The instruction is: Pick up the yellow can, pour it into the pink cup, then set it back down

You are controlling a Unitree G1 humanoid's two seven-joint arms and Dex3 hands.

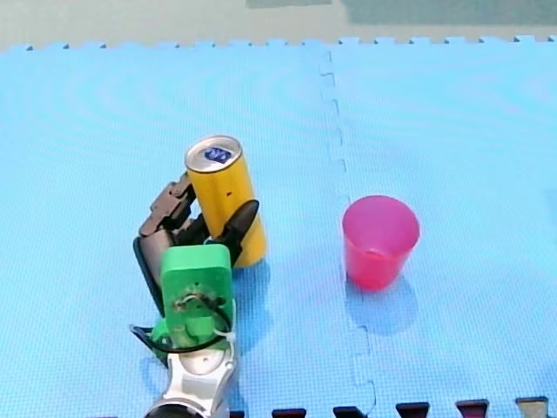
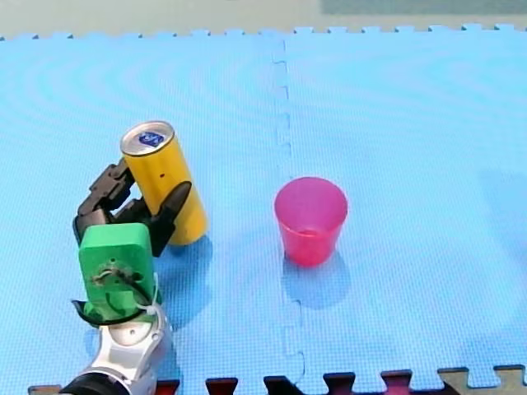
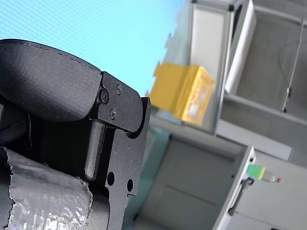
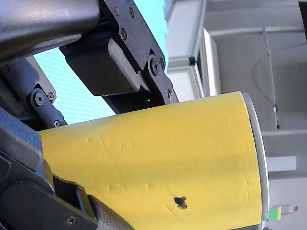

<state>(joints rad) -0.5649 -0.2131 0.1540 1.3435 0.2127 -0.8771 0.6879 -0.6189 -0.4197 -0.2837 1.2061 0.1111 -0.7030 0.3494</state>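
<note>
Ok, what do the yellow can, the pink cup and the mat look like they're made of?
The yellow can, gripped by the left robot hand: likely metal, with a silvery rim and matte yellow wrap, slightly dented. The pink cup: probably plastic, translucent, smooth. The mat: looks like foam, finely textured blue tiles with interlocking puzzle edges.

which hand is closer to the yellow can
Left. The left hand grips the yellow can, fingers on both sides of it. The hand in the first wrist view holds nothing.
</note>
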